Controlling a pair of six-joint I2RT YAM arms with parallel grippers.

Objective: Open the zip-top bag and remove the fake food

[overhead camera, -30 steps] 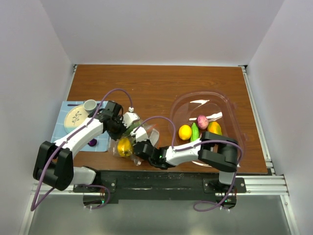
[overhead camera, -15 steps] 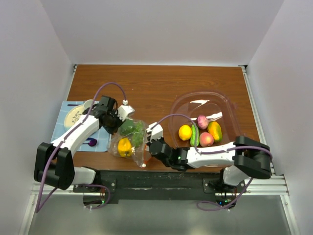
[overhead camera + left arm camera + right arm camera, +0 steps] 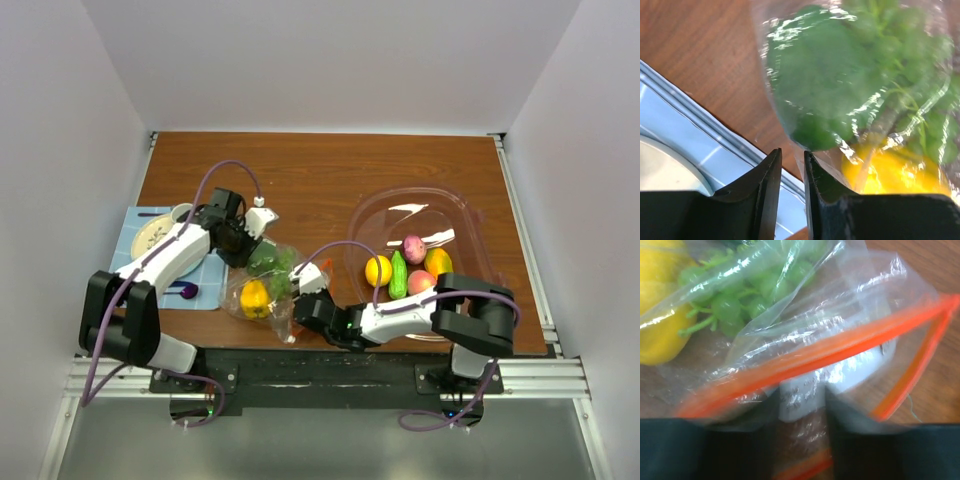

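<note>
I look down into a white booth. A pale back wall (image 3: 330,60) meets a left wall (image 3: 60,150) and a right wall (image 3: 590,130), all matte and closing in on three sides. The table (image 3: 320,170) fills the middle, its top a reddish-brown wood grain that shows plainly in the left wrist view. A silver rail (image 3: 525,250) runs down its right side and another rail (image 3: 545,375) crosses the near edge, where a black plate (image 3: 330,365) sits. Below that lies a grey floor (image 3: 320,450). The light is soft and even, greying slightly in the wall corners.
</note>
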